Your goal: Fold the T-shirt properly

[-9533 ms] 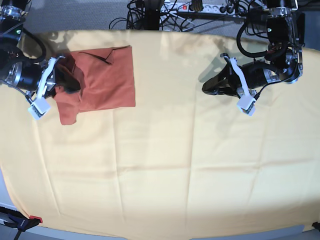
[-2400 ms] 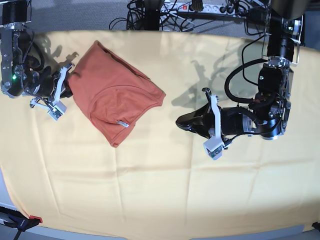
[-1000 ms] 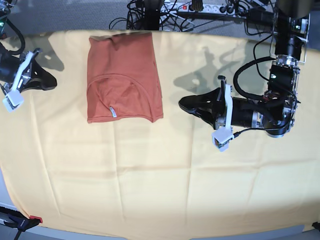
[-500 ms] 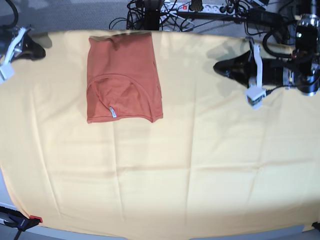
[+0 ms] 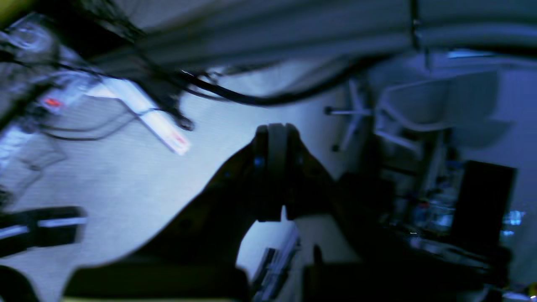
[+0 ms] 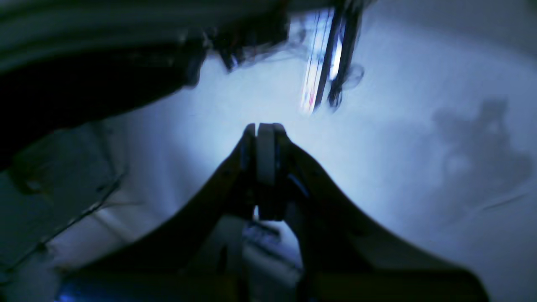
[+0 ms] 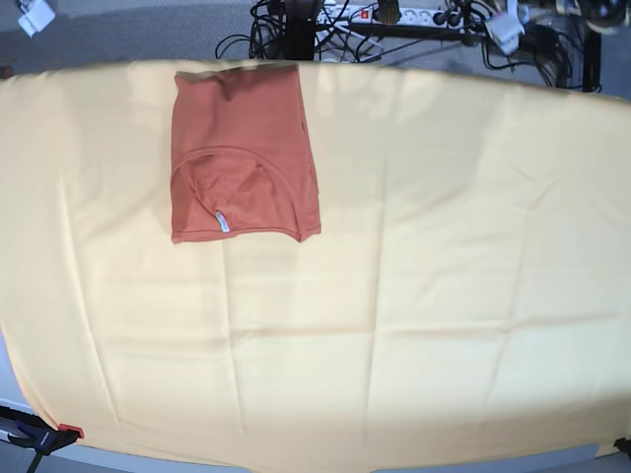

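Observation:
The rust-orange T-shirt (image 7: pixel 242 148) lies folded into a flat rectangle at the back left of the table, with its neckline curve and small white label (image 7: pixel 221 222) facing up. Both arms are drawn back off the table. Only a white tip of my right gripper (image 7: pixel 35 15) shows at the top left corner of the base view, and a bit of my left gripper (image 7: pixel 508 30) at the top right. In the wrist views my left gripper (image 5: pixel 276 130) and my right gripper (image 6: pixel 264 128) both have their jaws pressed together and hold nothing. They point at the floor.
The pale yellow cloth (image 7: pixel 394 296) covers the whole table and has light creases. Cables and a power strip (image 7: pixel 375 14) lie behind the back edge. A red-tipped clamp (image 7: pixel 61 432) sits at the front left corner.
Both arms have pulled back and up, off the table towards the far corners. The shirt, spread and folded flat a second ago, has not moved since.

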### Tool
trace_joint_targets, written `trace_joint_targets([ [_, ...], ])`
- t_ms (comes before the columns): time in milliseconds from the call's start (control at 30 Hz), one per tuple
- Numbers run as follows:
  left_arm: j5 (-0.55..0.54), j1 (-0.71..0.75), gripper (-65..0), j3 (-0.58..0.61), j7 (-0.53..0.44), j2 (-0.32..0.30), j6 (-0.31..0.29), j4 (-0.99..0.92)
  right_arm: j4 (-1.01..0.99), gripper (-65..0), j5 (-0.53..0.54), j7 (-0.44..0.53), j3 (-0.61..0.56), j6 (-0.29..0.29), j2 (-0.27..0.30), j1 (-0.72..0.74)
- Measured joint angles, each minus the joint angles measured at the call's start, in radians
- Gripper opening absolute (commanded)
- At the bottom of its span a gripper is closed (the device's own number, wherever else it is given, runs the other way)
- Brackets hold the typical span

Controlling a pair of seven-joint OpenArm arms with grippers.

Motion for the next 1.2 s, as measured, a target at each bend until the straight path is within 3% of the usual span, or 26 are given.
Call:
trace_joint_targets([
  [100, 0.165, 0.062, -65.0, 0.0, -0.038, 0.088, 0.002, -0.027, -0.055, -65.0, 0.013, 0.007, -0.057, 0.001, -0.011, 0.003],
  [167, 0.207, 0.068, -65.0, 0.0, -0.066, 0.134, 0.002, -0.071, -0.099, -65.0, 0.011, 0.02, -0.119, 0.002, -0.006, 0.006],
  [333, 0.284, 0.014, -65.0, 0.001, -0.175, 0.179, 0.0, -0.282, -0.24, -65.0, -0.359, 0.288, -0.292, -0.003, -0.01, 0.034],
  [500, 0.44, -0.146, -65.0, 0.068, -0.314, 0.179, -0.004, -0.591, -0.438, -65.0, -0.596, 0.538, -0.481, -0.003, -0.011, 0.18],
  [633, 0.624, -0.277, -65.0, 0.171, -0.534, 0.183, 0.0, -0.899, -0.64, -65.0, -0.741, 0.676, -0.645, -0.006, -0.011, 0.308],
  [800, 0.889, -0.435, -65.0, 0.331, -0.953, 0.19, 0.003, -1.261, -0.89, -65.0, -0.904, 0.88, -0.824, -0.015, -0.03, 0.484],
  [900, 1.066, -0.527, -65.0, 0.41, -1.17, 0.229, 0.005, -1.432, -1.019, -65.0, -1.028, 0.972, -0.877, -0.139, -0.076, 0.575],
  [933, 1.104, -0.549, -65.0, 0.434, -1.249, 0.245, 0.018, -1.478, -1.057, -65.0, -1.06, 1.018, -0.885, -0.171, -0.095, 0.594],
  [967, 1.138, -0.568, -65.0, 0.459, -1.334, 0.261, 0.071, -1.519, -1.092, -65.0, -1.088, 1.061, -0.893, -0.198, -0.115, 0.612],
  [1033, 1.184, -0.597, -65.0, 0.503, -1.45, 0.297, 0.222, -1.584, -1.152, -65.0, -1.155, 1.154, -0.904, -0.248, -0.161, 0.639],
  [1133, 1.196, -0.608, -65.0, 0.573, -1.502, 0.351, 0.354, -1.614, -1.199, -65.0, -1.214, 1.231, -0.91, -0.297, -0.227, 0.666],
  [1200, 1.202, -0.607, -65.0, 0.618, -1.498, 0.389, 0.362, -1.614, -1.204, -65.0, -1.214, 1.233, -0.911, -0.309, -0.258, 0.674],
])
